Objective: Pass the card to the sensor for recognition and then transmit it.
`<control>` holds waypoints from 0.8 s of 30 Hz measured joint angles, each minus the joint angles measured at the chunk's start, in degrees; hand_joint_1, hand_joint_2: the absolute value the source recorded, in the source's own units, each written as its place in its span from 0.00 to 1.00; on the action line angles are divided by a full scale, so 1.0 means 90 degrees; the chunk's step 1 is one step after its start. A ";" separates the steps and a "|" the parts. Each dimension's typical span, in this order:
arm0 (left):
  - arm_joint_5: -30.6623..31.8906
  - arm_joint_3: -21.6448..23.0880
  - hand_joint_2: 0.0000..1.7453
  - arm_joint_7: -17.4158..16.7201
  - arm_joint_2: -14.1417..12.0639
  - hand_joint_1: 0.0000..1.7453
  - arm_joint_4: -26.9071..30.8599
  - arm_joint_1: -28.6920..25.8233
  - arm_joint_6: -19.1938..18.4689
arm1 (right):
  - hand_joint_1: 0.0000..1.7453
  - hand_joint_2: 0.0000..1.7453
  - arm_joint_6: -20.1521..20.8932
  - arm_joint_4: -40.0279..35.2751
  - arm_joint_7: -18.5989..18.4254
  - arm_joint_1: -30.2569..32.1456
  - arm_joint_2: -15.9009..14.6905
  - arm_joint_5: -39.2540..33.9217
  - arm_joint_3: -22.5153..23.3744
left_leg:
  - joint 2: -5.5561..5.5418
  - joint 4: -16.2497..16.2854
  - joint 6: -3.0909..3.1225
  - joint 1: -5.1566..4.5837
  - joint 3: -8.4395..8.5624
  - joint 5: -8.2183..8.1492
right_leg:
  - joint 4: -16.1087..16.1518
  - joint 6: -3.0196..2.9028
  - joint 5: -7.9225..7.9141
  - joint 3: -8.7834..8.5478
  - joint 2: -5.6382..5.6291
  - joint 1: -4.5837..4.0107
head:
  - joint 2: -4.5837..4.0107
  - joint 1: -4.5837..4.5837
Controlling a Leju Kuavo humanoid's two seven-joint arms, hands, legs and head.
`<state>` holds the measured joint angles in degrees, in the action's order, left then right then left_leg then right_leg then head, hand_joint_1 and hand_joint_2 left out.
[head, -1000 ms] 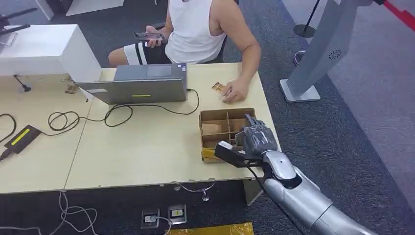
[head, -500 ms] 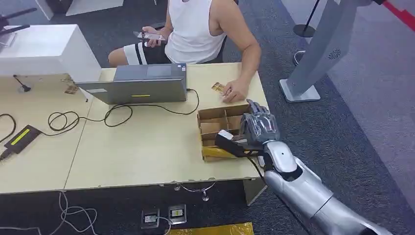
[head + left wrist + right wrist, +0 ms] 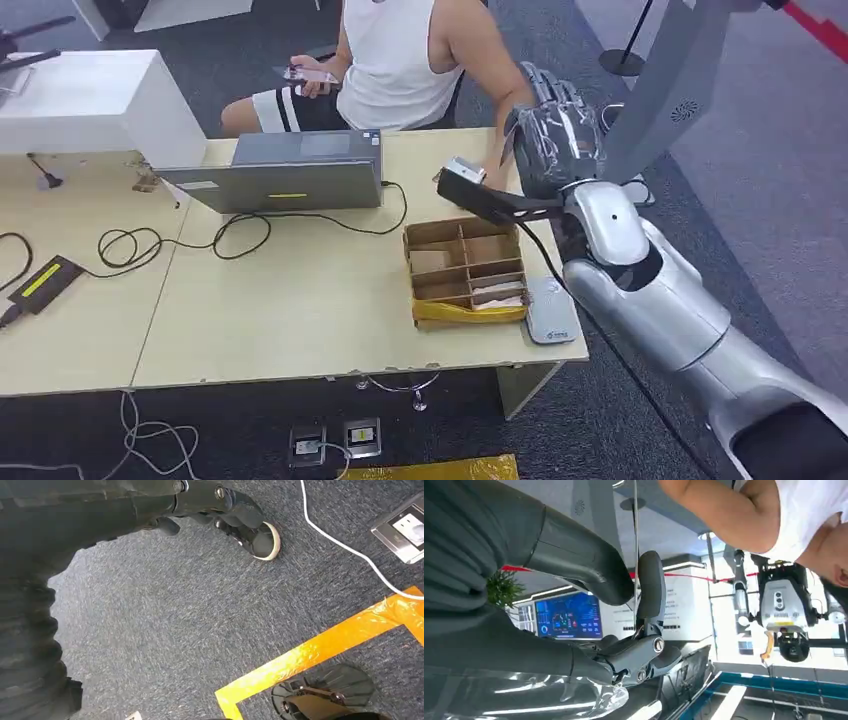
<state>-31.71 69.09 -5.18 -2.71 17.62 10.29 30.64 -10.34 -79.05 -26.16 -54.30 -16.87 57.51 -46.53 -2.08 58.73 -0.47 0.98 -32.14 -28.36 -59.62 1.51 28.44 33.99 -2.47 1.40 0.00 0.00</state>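
Since the cards are thin, stiff and light, they would slip unless pinched by an edge. One lies in the divided box (image 3: 465,270) on the tabletop (image 3: 300,300), beside the grey sensor pad (image 3: 552,310). The right hand (image 3: 548,135) has risen from the box to one o'clock; whether it pinches a card I cannot tell.

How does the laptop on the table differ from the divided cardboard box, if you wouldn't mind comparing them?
The laptop is grey, whereas the cardboard box is brown. The laptop stands at the table's far edge in front of the seated person, while the cardboard box lies nearer the robot, beside a flat grey pad. A black cable runs from the laptop; none runs from the cardboard box. Both rest on the same pale wooden table.
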 joint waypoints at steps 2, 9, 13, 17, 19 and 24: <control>0.0005 0.0000 1.00 0.0012 0.0005 0.00 0.0000 -0.0007 0.0017 | 1.00 1.00 0.0073 -0.0025 -0.0007 -0.0068 -0.0005 -0.0022 -0.0005 | 0.0000 0.0000 0.0000 0.0000 -0.0001 0.0000 | 0.0000 0.0000 0.0000 0.0000 0.0001 0.0000 | 0.0000 0.0000; 0.0131 0.0000 1.00 0.0022 0.0015 0.00 0.0002 -0.0041 0.0017 | 1.00 1.00 0.0495 0.0070 -0.0066 -0.0354 0.0000 -0.0294 -0.0165 | -0.0004 -0.0001 0.0000 0.0001 -0.0005 0.0000 | 0.0000 0.0000 0.0000 0.0000 0.0006 0.0000 | 0.0000 0.0000; 0.0250 0.0000 1.00 -0.0017 0.0012 0.00 0.0002 -0.0028 -0.0126 | 1.00 1.00 0.0712 0.0525 -0.0083 -0.0526 0.0061 -0.0457 -0.0294 | -0.0007 -0.0001 0.0000 0.0001 -0.0007 0.0000 | 0.0000 0.0000 0.0000 0.0000 0.0008 -0.0001 | 0.0000 -0.0002; 0.0328 0.0000 1.00 -0.0075 0.0007 0.00 0.0002 -0.0011 -0.0204 | 1.00 1.00 0.0869 0.1141 -0.0104 -0.0636 0.0148 -0.0476 -0.0442 | -0.0013 -0.0001 0.0000 0.0001 -0.0009 0.0001 | 0.0000 0.0000 0.0000 -0.0001 0.0010 0.0000 | 0.0000 0.0002; 0.0333 0.0000 1.00 -0.0095 0.0007 0.00 0.0002 -0.0008 -0.0211 | 1.00 1.00 0.0882 0.1364 -0.0104 -0.0670 0.0177 -0.0476 -0.0520 | -0.0013 -0.0001 0.0000 0.0001 -0.0010 0.0001 | 0.0000 0.0000 0.0000 -0.0001 0.0010 0.0000 | 0.0000 0.0000; 0.0464 0.0000 1.00 -0.0160 0.0007 0.00 0.0012 0.0009 -0.0267 | 1.00 1.00 0.0942 0.1895 -0.0224 -0.0814 0.0248 -0.0435 -0.0695 | -0.0012 0.0000 0.0000 0.0001 -0.0009 0.0000 | 0.0000 0.0000 0.0000 0.0000 0.0010 0.0000 | 0.0000 0.0000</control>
<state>-27.54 69.09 -6.62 -2.64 17.73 10.37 28.24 -1.86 -62.00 -28.17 -61.63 -14.64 53.59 -52.79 -2.19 58.73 -0.47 0.99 -32.22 -28.35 -59.62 1.51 28.44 33.99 -2.38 1.39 0.00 0.00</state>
